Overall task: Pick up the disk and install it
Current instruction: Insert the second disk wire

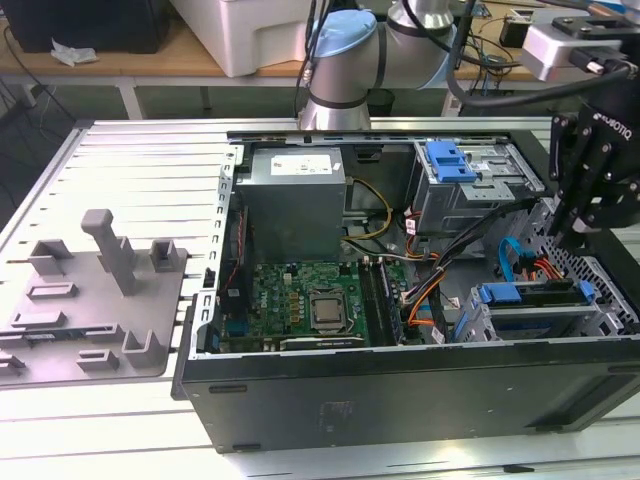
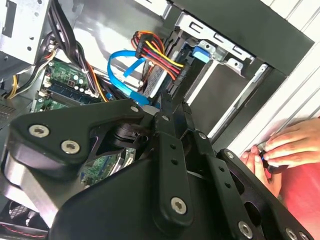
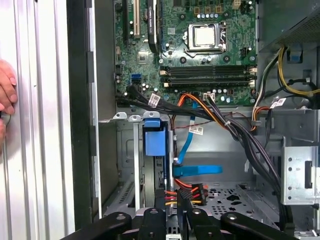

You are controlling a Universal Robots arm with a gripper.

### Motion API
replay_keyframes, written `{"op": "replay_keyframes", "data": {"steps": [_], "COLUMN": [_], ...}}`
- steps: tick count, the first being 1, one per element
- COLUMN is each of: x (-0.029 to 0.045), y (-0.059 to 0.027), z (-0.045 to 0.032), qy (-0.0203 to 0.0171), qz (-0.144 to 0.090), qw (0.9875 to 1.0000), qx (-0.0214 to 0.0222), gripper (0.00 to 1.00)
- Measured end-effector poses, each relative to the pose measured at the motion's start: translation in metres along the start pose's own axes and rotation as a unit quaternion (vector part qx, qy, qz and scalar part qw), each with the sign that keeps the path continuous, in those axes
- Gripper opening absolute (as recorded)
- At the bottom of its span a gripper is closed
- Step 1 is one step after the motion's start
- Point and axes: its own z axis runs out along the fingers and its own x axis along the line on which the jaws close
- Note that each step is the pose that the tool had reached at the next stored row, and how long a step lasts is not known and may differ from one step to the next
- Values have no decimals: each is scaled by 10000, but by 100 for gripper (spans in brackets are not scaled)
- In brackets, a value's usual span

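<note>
Exterior view: grey slatted metal table

Disk mostly hidden in drive cage (edge-on), hand cropped by frame edge, end effector partly cropped

1. It was a robotics lab or workshop: a robot arm stood at the far side of a slotted aluminium table.
2. An open computer case lay on that table, its motherboard and cabling bared.
3. A grey fixture plate with pegs and blocks lay beside the case, at the exterior view's left.
4. A wooden bench at the back carried a white box and loose wires.
</note>
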Motion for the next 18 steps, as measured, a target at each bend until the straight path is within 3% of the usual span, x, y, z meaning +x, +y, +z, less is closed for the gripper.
{"op": "replay_keyframes", "data": {"steps": [16,18], "x": [-20,-19], "y": [167,206], "z": [90,91], "qy": [-1,0], "qz": [0,2], "qw": [10000,10000], "qx": [7,28], "gripper": [24,24]}}
